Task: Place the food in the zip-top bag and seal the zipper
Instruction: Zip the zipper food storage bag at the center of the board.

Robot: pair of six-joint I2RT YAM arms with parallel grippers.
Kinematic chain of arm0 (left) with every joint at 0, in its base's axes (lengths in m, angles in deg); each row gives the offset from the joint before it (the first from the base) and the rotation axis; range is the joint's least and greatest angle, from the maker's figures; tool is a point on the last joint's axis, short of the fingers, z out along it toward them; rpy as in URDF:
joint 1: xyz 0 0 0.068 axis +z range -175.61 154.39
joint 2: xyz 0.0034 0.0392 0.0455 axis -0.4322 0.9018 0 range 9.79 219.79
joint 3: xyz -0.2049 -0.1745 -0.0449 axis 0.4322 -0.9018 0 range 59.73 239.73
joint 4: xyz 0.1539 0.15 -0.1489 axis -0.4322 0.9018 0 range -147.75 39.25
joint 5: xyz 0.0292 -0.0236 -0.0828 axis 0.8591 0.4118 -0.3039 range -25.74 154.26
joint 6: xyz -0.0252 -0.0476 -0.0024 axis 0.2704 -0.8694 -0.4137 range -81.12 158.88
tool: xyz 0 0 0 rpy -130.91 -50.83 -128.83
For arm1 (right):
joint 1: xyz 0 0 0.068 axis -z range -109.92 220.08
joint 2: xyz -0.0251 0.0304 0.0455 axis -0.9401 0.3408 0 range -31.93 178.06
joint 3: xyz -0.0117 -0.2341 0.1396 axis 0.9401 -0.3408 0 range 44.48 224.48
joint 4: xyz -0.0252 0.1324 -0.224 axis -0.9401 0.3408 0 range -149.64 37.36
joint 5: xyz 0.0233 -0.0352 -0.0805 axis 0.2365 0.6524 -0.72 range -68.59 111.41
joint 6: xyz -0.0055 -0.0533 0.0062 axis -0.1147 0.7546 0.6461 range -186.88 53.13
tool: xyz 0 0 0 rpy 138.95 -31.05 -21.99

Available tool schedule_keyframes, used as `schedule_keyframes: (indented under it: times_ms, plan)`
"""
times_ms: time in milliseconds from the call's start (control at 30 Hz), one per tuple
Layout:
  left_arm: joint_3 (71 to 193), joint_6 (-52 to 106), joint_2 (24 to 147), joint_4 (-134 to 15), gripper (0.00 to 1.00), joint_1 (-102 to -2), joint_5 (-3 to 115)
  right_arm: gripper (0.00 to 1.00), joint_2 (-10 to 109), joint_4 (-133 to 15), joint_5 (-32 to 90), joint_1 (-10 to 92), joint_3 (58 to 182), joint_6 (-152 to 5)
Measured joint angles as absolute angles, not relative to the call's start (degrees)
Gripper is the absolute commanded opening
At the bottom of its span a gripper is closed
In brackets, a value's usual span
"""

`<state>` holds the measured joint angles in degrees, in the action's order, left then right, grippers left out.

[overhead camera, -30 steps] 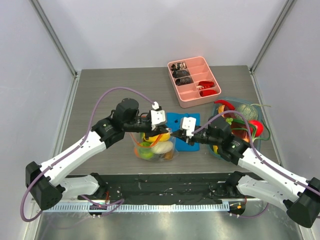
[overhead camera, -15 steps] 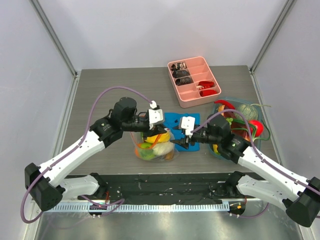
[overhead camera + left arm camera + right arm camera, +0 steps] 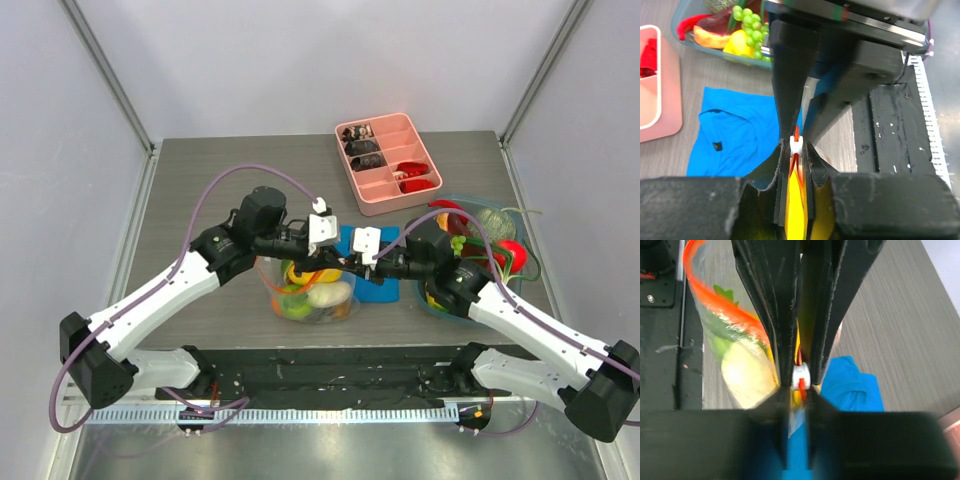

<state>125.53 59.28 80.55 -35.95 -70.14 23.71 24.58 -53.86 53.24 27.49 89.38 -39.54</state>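
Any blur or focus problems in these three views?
Top view: sharp, evenly lit. Left wrist: cloth crisp, near fingers soft. Right wrist: zipper smeared, bottom fingers heavily blurred, table grain sharp.

Lab cell: white walls (image 3: 300, 60), bench (image 3: 200, 185).

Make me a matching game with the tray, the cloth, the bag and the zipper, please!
Things:
1 tray
2 cloth
3 zip-top bag
4 zipper

Clues:
A blue, flat on the table
B orange-red, pinched by the left gripper and the right gripper
C pink, at the far side
D clear, with food inside

Pairs: 1-C, 2-A, 3-D, 4-B
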Motion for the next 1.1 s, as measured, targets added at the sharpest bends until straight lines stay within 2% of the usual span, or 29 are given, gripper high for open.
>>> schedule_keyframes:
  times_ms: [367,1100]
  plan:
    - [125.09,62.69,79.46,-32.65,0.00,-69.25,25.02,0.01,23.31,-53.14,51.82,27.42,88.73,-38.71]
    - [123.23,71.85,69.93,-17.55,0.00,-57.51,26.99,0.01,15.53,-55.26,49.18,27.40,83.24,-37.82]
